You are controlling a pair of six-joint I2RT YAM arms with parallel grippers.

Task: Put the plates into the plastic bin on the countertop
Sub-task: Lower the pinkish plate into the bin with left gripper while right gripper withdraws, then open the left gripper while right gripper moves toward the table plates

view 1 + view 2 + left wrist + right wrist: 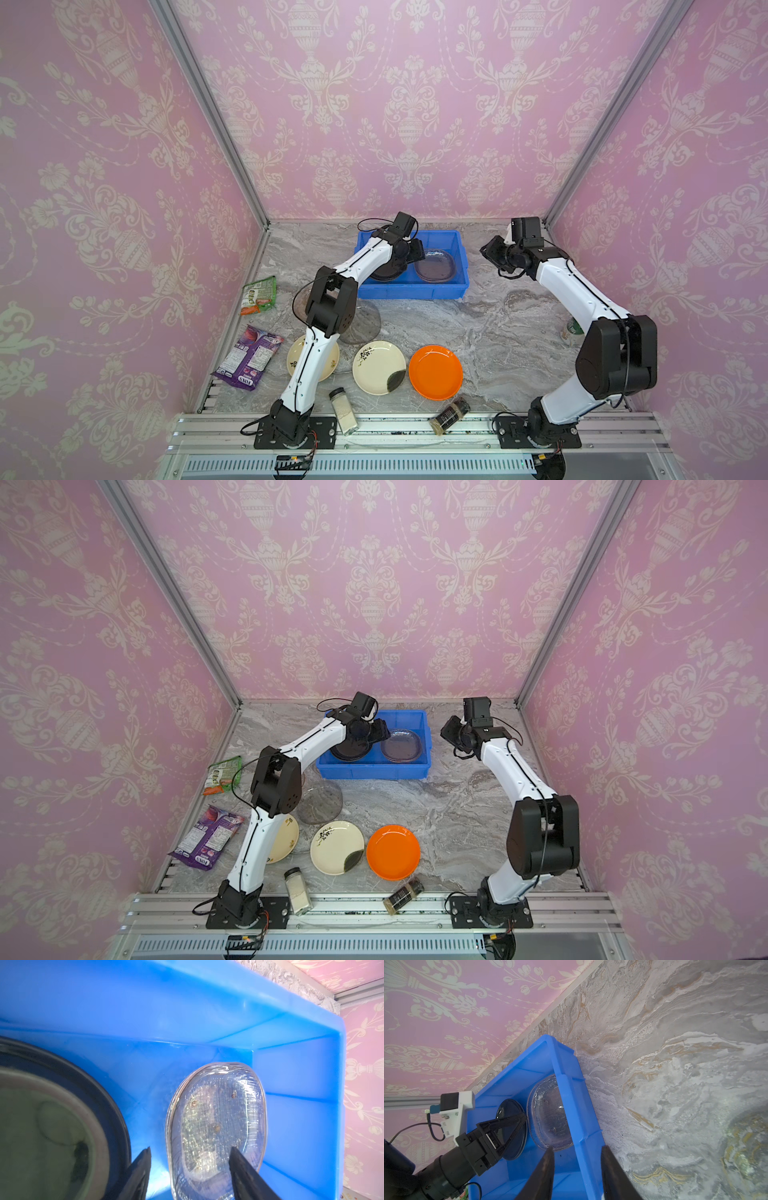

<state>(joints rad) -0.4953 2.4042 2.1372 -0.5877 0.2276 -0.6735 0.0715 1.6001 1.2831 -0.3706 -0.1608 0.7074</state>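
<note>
The bin [411, 291] stood at the back of the table [478, 328], near the middle. Two plates lay flat in it side by side, a dark plate [384, 274] on the left and a glass plate [435, 266] on the right. They were close together, but whether their rims touched could not be told.

The left hand [190, 1150] was down inside the bin, between the two plates, its fingers spread and gripping nothing. In the left wrist view one fingertip showed against the blue floor beside the glass plate's rim and the other against that plate's inside. The right hand [577, 1148] hung in the air just right of the bin, pointing toward it, fingers apart and empty.

More plates lay on the table in front of the bin. An orange plate [435, 372] sat near the front, with a cream plate [379, 366] just beside it on the left. A second cream plate [332, 357] further left was half hidden by the left arm. A grey plate [365, 324] lay behind these, partly under that arm's elbow.

A pale jar [344, 411] and a dark jar [449, 415] lay on their sides at the front edge. A green packet [258, 295] and a purple packet [249, 357] lay along the left edge.
</note>
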